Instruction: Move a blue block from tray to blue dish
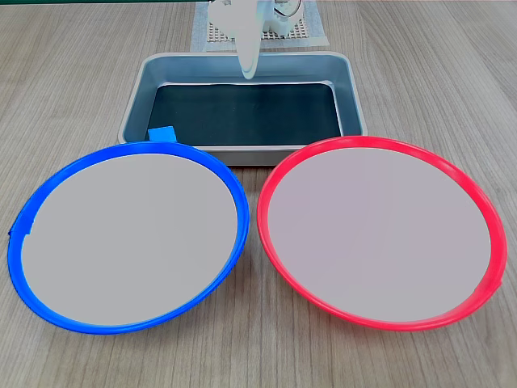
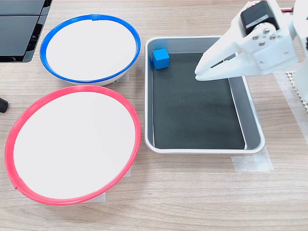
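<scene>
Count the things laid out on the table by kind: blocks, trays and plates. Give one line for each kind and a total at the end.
Blocks: 1, the blue block in a corner of the tray.
Trays: 1, the tray.
Plates: 2, the blue dish and the red-rimmed plate.
Total: 4

A laboratory or robotics test bench is suggested rather than a home. A white, 3D-printed-looking arm with its pincer [image 2: 198,72] is mounted at the edge of a pale wood-grain table [image 2: 192,202], and the tray [image 2: 253,122] is fixed to the table with strips of clear tape [image 2: 250,163] in the second exterior view. A white perforated mat [image 1: 212,34] is seen under the arm's base in the first exterior view, and dark flat equipment [image 2: 19,29] is seen at the second exterior view's upper left.
</scene>
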